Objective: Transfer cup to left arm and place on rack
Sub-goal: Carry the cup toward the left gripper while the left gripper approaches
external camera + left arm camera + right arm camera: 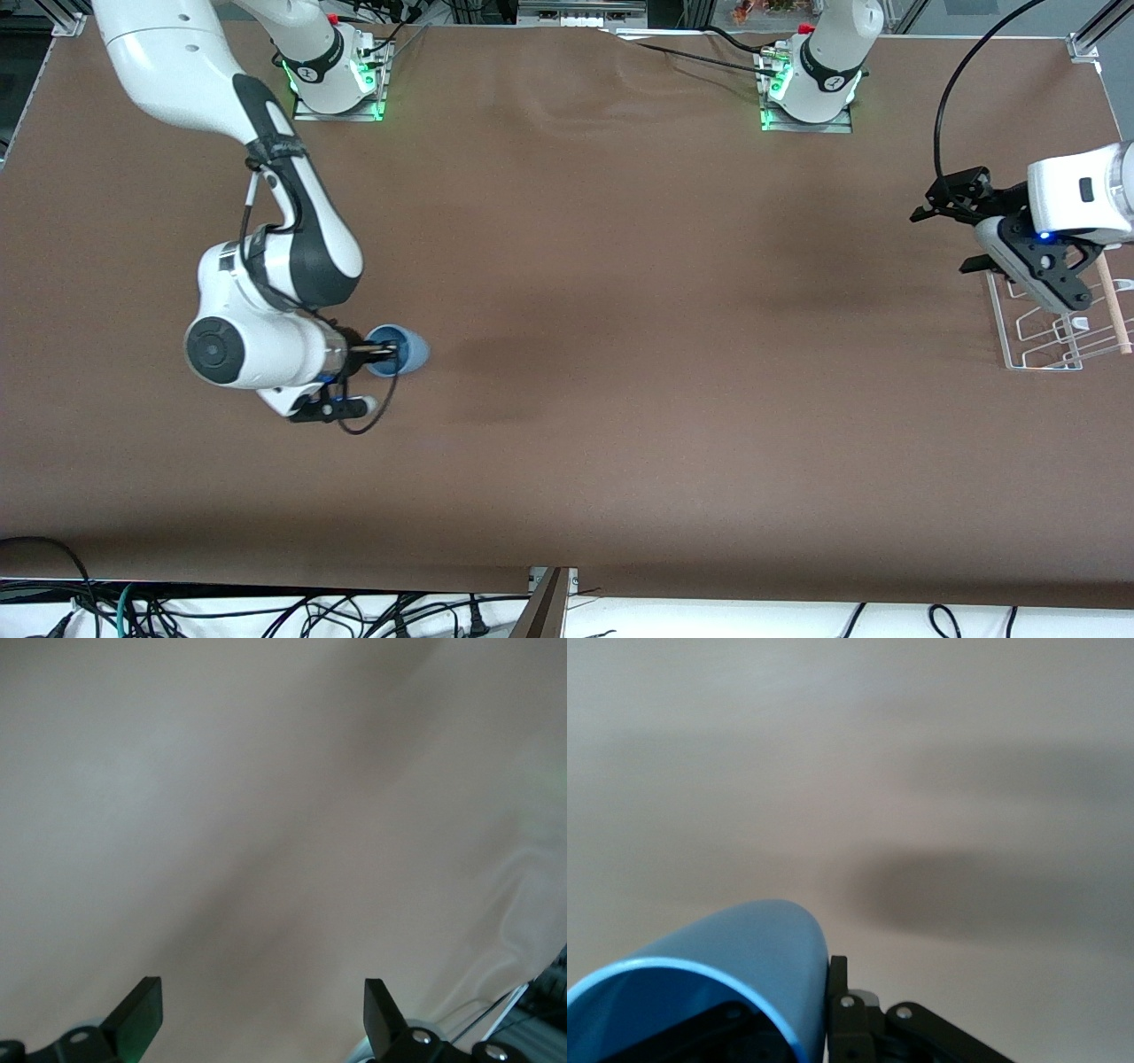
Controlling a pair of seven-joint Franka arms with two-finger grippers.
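Right gripper (376, 353) had its jaws clamped on the rim of the cup (406, 349) — one finger inside the mouth, cup tipped sideways over the table (567, 354) toward the right arm's end. Left gripper (974, 232) waited with jaws spread wide, holding nothing, above the rack (1050, 332) — at the left arm's end.

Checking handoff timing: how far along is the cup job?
Done: right gripper is shut on the cup, pinching its rim at the right arm's end of the table. In hand: nothing else yet. Left: handoff to the open left gripper, waiting over the rack, then placing.
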